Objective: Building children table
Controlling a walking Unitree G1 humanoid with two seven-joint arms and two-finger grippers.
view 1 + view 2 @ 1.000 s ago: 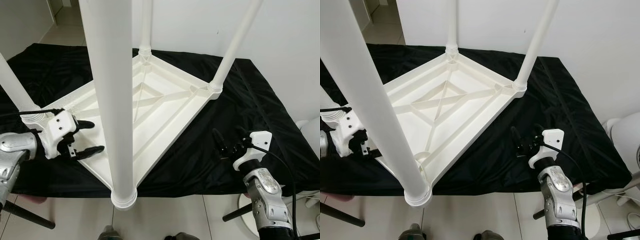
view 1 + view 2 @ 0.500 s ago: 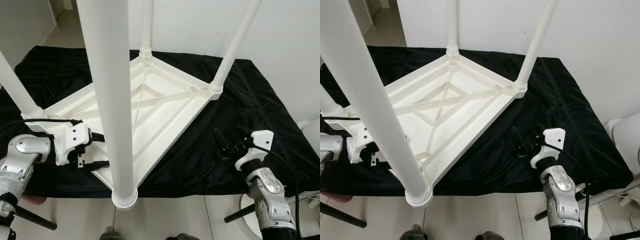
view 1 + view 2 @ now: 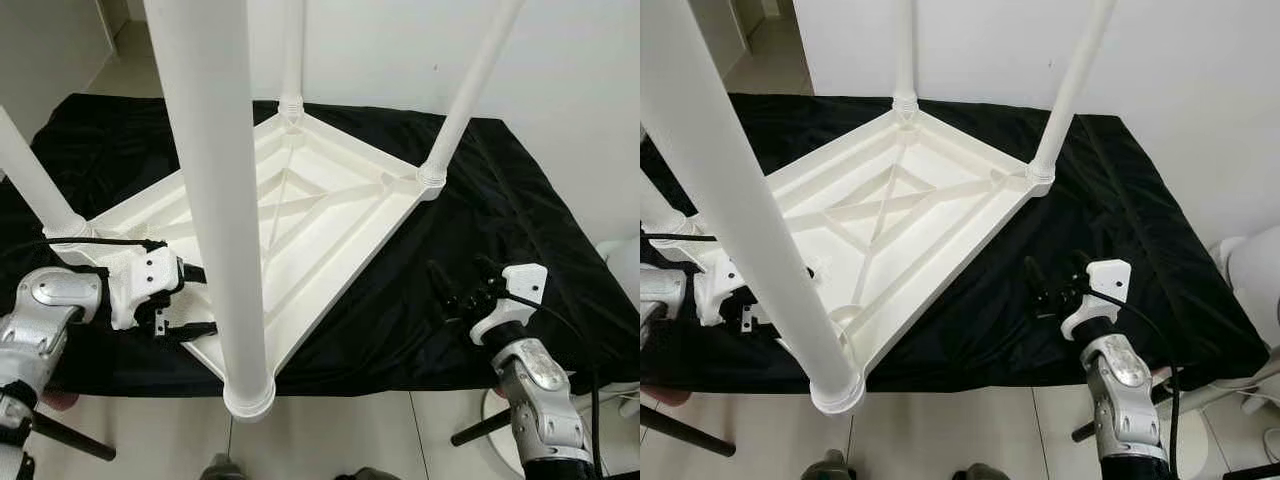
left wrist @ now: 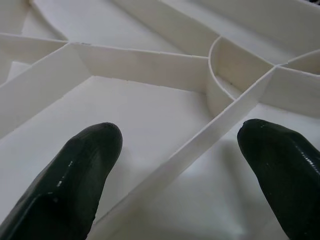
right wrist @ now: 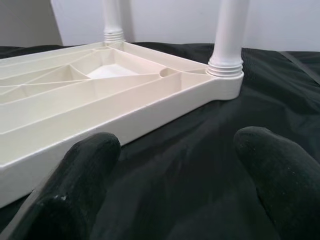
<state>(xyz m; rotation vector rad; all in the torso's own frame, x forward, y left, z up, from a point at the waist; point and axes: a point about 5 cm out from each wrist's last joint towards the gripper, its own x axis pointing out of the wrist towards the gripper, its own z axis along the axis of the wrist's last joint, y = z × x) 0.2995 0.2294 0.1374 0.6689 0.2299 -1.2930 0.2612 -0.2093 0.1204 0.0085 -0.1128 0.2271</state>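
Bare black cloth point(image 3: 500, 215) lies free ahead of the right claw point(image 3: 462, 290), while four upright white plastic legs point(image 3: 215, 200) crowd the upturned white tabletop point(image 3: 330, 215)

At the lower left of the head view our left arm bends inward, and our left gripper point(image 3: 190, 302) holds its two black fingers point(image 4: 75, 180) spread wide. At the lower right our right arm rises from the frame's bottom edge, and our right gripper point(image 3: 462, 290) is likewise parted, fingers point(image 5: 80, 185) pointing up-left.
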